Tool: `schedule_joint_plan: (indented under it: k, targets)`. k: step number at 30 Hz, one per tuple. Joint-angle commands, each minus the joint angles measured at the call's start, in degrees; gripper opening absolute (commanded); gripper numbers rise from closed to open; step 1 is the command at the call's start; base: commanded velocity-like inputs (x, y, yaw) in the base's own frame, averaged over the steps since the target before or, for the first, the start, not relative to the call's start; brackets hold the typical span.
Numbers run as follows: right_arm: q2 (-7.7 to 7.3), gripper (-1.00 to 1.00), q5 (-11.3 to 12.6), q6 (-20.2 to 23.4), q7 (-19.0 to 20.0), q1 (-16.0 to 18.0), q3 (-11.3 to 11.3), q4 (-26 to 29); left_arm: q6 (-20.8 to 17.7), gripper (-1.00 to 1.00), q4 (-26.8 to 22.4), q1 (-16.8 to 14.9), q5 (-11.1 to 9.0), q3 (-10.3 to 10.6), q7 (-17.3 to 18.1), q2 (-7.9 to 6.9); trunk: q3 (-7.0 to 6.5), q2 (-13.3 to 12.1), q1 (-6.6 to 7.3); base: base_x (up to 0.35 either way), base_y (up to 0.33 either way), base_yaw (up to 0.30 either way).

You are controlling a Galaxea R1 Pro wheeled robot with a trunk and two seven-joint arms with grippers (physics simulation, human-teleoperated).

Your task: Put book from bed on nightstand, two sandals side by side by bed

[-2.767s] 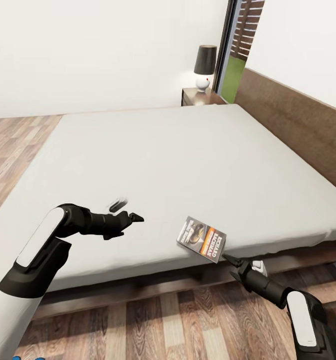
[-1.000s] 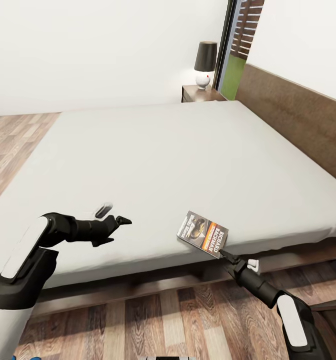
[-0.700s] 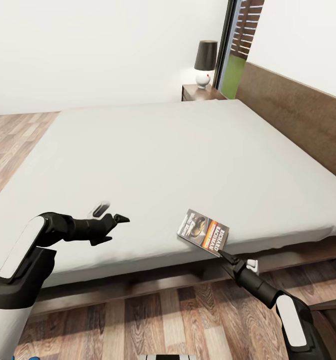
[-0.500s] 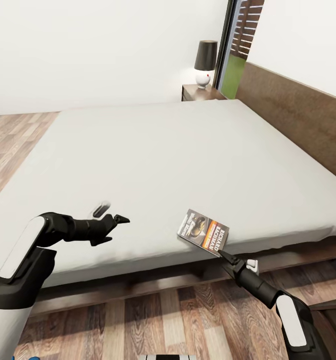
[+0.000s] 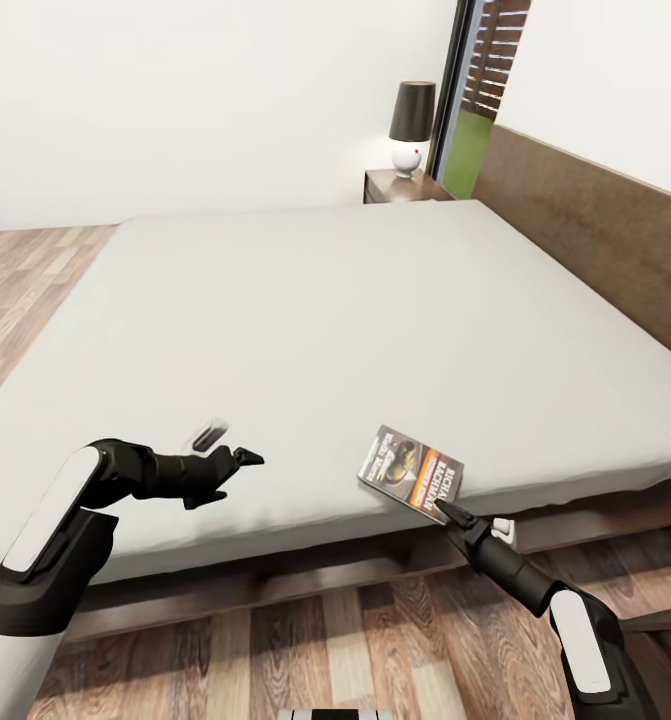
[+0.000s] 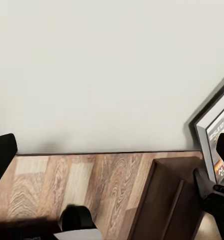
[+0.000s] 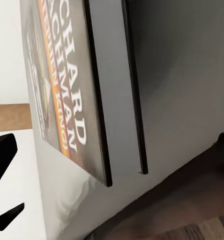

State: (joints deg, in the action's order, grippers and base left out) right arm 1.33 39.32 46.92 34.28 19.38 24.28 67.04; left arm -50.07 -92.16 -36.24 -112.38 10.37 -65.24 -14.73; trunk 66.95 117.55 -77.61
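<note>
The book (image 5: 411,474) lies near the front edge of the bed (image 5: 325,320), toward its right front corner. Its dark cover bears white lettering along an orange band. In the right wrist view the cover (image 7: 61,95) shows close up: the large white letters read "CHARD", the start cut off by the frame, and beside them white letters read "ACHMAN". Smaller print on the cover is too blurred to read.

Hidden or cut off, from where you sit

In your head view the right gripper (image 5: 445,513) covers the book (image 5: 411,473)'s near corner, the mattress (image 5: 585,245) hides part of the nightstand (image 5: 400,186), and one left fingertip (image 5: 209,435) is blurred.
</note>
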Motion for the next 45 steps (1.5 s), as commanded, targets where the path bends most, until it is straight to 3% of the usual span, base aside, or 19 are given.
schedule_joint_plan:
  k: [1,31,32,40,45]
  targets:
    - [0.06,1.0,-0.04,0.22,0.17,0.05,0.18,0.02,-0.1,1.0,-0.03,0.02,-0.5,0.04,-0.59,-0.05,0.04,0.02,0.0,0.066,0.029,0.0]
    - [0.25,1.0,-0.08,-0.42,0.17,0.05,0.07,0.02,-0.23,1.0,-0.03,0.31,-0.47,0.01,-0.59,-0.01,0.04,0.02,0.0,0.026,0.021,0.0]
    - [0.25,-1.0,-0.07,-0.42,0.17,0.05,0.07,0.02,-0.24,1.0,-0.03,0.29,-0.47,0.03,-0.59,0.0,0.04,0.02,0.0,0.018,0.019,0.0]
    - [0.23,-1.0,-0.08,-0.39,1.24,0.0,0.07,0.06,-0.24,1.0,-0.03,0.26,-0.47,0.08,-0.59,0.01,0.04,0.02,0.0,0.006,0.006,0.0]
    - [0.15,-1.0,-0.11,-0.99,6.25,-0.07,0.09,0.61,-0.26,1.0,-0.03,0.23,-0.47,0.09,-0.59,0.1,0.04,0.02,0.0,0.0,0.001,0.0]
